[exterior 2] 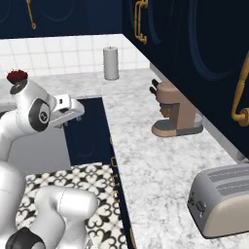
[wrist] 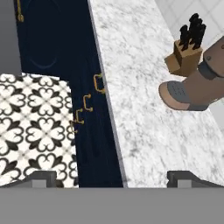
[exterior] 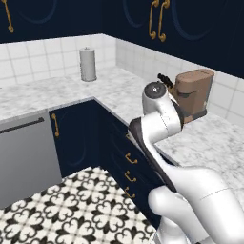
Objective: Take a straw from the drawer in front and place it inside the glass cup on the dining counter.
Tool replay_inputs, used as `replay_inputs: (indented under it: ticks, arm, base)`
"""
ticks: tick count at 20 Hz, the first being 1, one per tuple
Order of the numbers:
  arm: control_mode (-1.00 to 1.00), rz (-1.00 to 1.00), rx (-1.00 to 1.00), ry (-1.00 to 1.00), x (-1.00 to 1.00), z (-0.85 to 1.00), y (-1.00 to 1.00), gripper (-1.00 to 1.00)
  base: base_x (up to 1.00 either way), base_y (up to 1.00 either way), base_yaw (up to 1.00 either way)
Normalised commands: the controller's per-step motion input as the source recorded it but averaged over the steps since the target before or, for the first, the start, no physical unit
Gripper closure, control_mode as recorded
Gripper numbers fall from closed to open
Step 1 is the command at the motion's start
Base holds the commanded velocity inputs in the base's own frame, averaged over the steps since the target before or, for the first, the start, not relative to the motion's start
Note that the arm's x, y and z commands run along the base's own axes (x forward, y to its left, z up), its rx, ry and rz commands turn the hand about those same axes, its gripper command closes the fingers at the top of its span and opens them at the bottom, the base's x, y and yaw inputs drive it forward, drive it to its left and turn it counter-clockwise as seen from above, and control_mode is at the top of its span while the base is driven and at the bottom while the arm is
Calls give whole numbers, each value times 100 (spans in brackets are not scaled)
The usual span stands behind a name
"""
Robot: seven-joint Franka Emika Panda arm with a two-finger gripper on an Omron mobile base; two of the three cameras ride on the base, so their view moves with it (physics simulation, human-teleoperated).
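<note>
Setting: a kitchen corner with navy-blue base cabinets, a white-grey marbled worktop (exterior: 109,90) against a white tiled wall, and a black-and-white patterned floor (wrist: 35,127).

Gripper (wrist: 111,177): jaws wide apart, holding nothing; its two dark fingertips (wrist: 41,177) rise at the bottom of the hand view. It looks down from above the worktop's front edge, with floor on one side and marble on the other.

Directly below the gripper: a stack of navy drawer fronts with brass handles, seen edge-on from above. The drawer (wrist: 94,87) fronts all sit flush and shut. The straw is hidden from sight, so its place cannot be told.

Just beyond the gripper, on the marble: a brown coffee machine (wrist: 197,87), upright, with a grey base plate.

Behind the coffee machine, touching or just beside it: a wooden knife block (wrist: 183,59) with black handles.

Farther off, across the floor from the gripper: a grey dishwasher panel (exterior: 26,157), closed.

Farthest, in the worktop's corner by the tiles: a grey paper-towel roll (exterior: 88,64), upright.

Behind the gripper, near the base: a silver toaster (exterior 2: 221,199) on the same worktop.
</note>
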Motion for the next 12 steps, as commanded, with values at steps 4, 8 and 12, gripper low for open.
replay_inputs:
  ticks: [4,8,12]
  arm:
    - [-100,0,-33,-2,38,-79,47,-100]
    - [-100,0,-36,0,48,-74,57,-100]
    - [-100,-1,-31,0,54,-49,29,-100]
  base:
    - [0,0,0]
    - [0,0,0]
    - [0,0,0]
